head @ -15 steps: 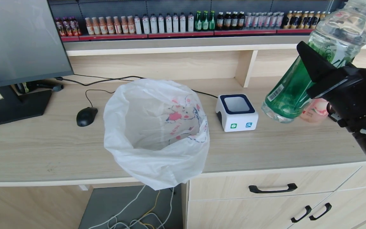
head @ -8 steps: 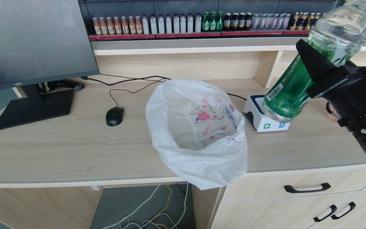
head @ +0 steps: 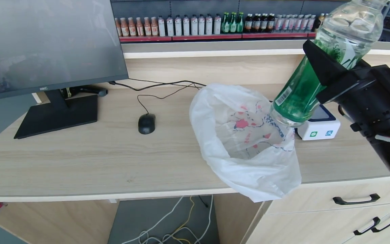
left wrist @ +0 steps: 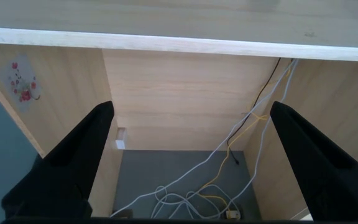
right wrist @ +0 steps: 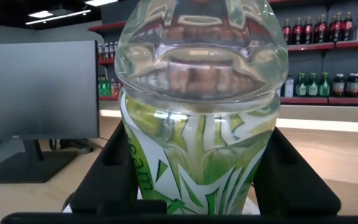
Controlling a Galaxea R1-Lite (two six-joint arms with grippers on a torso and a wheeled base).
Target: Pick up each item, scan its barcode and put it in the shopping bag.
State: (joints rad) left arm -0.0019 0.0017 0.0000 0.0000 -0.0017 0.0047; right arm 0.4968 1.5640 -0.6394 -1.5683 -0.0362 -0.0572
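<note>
A clear bottle with a green label (head: 305, 88) hangs tilted, its base over the right rim of the white shopping bag (head: 249, 162). My right gripper (head: 333, 62) is shut on the bottle's middle; up close, the bottle (right wrist: 201, 118) sits between the black fingers (right wrist: 110, 174). A white barcode scanner (head: 318, 127) stands on the counter just right of the bag, partly behind the bottle. My left gripper (left wrist: 191, 162) is open at the counter edge, in front of the knee space with cables.
A monitor (head: 46, 44) on its stand occupies the counter's left, with a black mouse (head: 146, 123) and cables between it and the bag. A raised ledge (head: 215, 54) runs behind the counter. Drawers (head: 354, 200) are below on the right.
The head view has swung left, shifting the whole scene right. Against the counter, the held bottle went from right of the scanner, over it, to above the bag's rim.
</note>
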